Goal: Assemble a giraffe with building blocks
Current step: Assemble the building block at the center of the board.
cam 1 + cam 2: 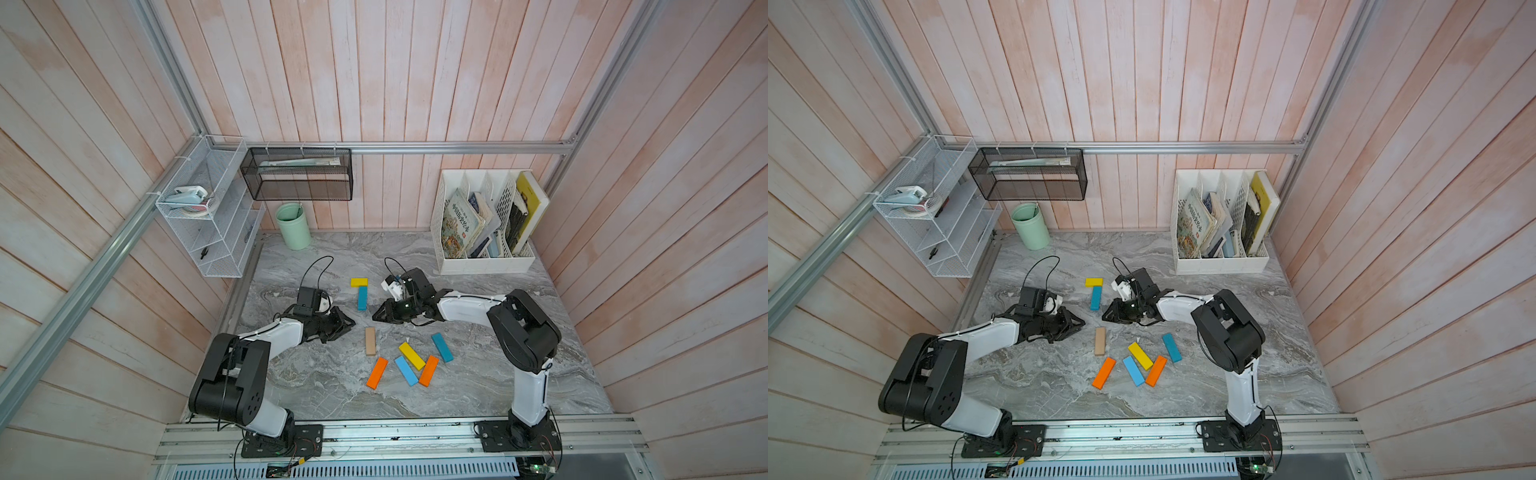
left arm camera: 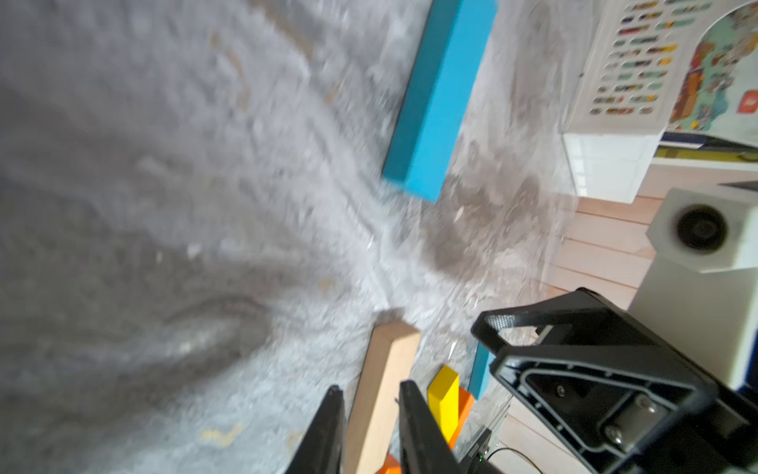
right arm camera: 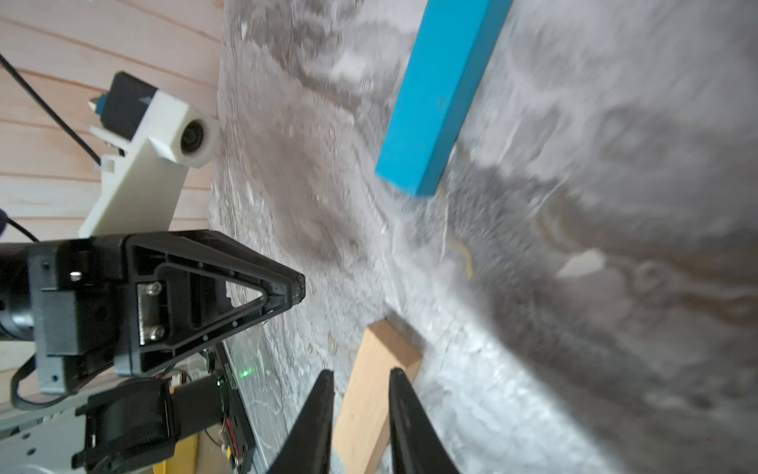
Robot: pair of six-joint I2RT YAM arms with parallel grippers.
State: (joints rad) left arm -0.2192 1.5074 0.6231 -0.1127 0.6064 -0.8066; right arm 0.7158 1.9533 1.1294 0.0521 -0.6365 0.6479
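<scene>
A yellow block (image 1: 359, 282) lies crosswise with a teal block (image 1: 362, 298) running down from it. Below them, a tan block (image 1: 370, 340) lies alone on the marble table (image 1: 316, 374). A loose cluster holds a yellow (image 1: 412, 355), a teal (image 1: 442, 347), a light blue (image 1: 406, 370) and two orange blocks (image 1: 377, 372). My left gripper (image 1: 351, 322) and right gripper (image 1: 376, 316) point at each other between the teal and tan blocks. Both stand narrowly open and empty. The tan block (image 2: 389, 349) shows through each gap, lying on the table beyond, for the left gripper (image 2: 371, 385) and the right gripper (image 3: 361, 370).
A white file rack (image 1: 486, 262) with books stands at the back right. A green cup (image 1: 293, 226) is at the back left. A white wire shelf (image 1: 208, 216) and a black mesh basket (image 1: 297, 174) hang on the walls.
</scene>
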